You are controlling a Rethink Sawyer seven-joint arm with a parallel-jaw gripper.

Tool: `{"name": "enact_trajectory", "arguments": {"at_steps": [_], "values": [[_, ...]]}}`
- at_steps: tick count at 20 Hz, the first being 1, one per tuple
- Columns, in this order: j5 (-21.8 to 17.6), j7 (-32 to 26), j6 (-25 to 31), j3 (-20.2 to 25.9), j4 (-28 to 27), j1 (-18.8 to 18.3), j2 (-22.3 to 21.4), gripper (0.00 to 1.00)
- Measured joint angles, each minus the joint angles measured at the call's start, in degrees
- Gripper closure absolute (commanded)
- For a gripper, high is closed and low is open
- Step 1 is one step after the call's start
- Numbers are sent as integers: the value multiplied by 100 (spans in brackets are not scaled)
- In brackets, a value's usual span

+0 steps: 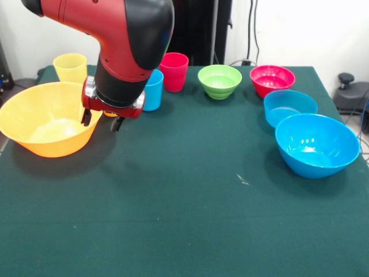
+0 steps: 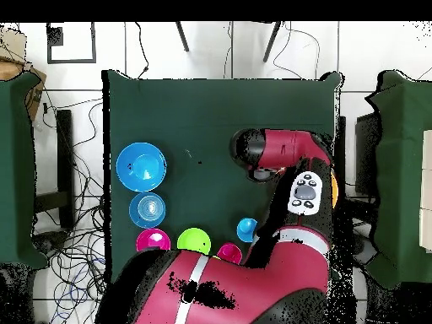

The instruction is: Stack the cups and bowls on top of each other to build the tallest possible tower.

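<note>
The gripper (image 1: 101,120) hangs low over the green-covered table (image 1: 184,196), at the rim of the large orange glossy plastic bowl (image 1: 46,118). Two dark fingertips (image 1: 86,117) point downward with a gap between them, and nothing visible is held; one tip sits at the bowl's rim, the other just outside it. A small patch of orange shows between the tips; what it belongs to cannot be determined.

Directly behind the gripper, partly hidden by the red and black arm (image 1: 130,40), stands the light blue plastic cup (image 1: 153,89). Just beside it stands the red plastic cup (image 1: 174,71). On the opposite side of the arm, behind the orange bowl, stands the yellow plastic cup (image 1: 70,67).

Farther from the gripper, past the red cup, the small green plastic bowl (image 1: 219,81) and the small magenta plastic bowl (image 1: 271,79) rest upright, apart from each other. Well apart from the gripper, the small blue plastic bowl (image 1: 289,107) sits just beside the large blue plastic bowl (image 1: 316,144). All items rest separately on the table; none is stacked.
</note>
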Motion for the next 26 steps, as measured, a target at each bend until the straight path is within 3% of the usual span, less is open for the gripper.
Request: {"name": "enact_trajectory", "arguments": {"at_steps": [26], "values": [[-11, 0, 354, -212, -127, 115, 189, 0]]}}
